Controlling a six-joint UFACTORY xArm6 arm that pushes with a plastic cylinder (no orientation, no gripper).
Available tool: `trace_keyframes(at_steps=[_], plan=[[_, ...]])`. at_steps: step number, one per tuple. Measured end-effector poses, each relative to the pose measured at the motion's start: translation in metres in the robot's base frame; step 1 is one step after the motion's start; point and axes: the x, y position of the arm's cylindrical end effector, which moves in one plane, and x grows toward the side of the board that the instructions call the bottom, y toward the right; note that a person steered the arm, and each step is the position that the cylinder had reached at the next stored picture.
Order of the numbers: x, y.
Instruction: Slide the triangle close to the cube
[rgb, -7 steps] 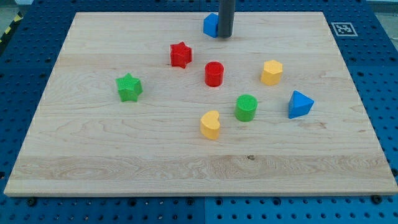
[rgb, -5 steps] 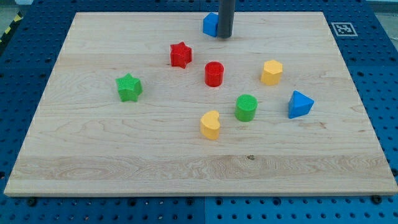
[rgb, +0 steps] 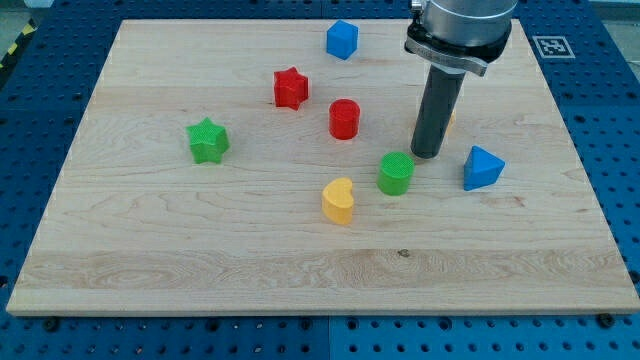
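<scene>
Moved from beside the blue cube (rgb: 342, 39) at the view's top, my tip (rgb: 427, 155) now rests between the green cylinder (rgb: 396, 172) and the blue triangle (rgb: 482, 168), hiding most of a yellow block (rgb: 449, 119). It is a bare rod, with no fingers to open or close. The triangle sits at the view's right, well apart from the cube. Eight blocks show: two blue, two green including a green star (rgb: 207, 139), a red star (rgb: 290, 88) and red cylinder (rgb: 344, 118), two yellow including a yellow heart (rgb: 338, 200).

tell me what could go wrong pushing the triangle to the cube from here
My tip sits between the green cylinder and the blue triangle, on the cube's side, so a push now would likely drive it away. The yellow block lies on the path to the blue cube. The rod hides the yellow block.
</scene>
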Motion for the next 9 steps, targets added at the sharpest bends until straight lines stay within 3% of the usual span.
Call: trace_keyframes(at_steps=[3,4,5,6,9], plan=[[-0.012,0.055],[0.003,0.095],[0.048,0.103],[0.074,0.097],[0.058,0.058]])
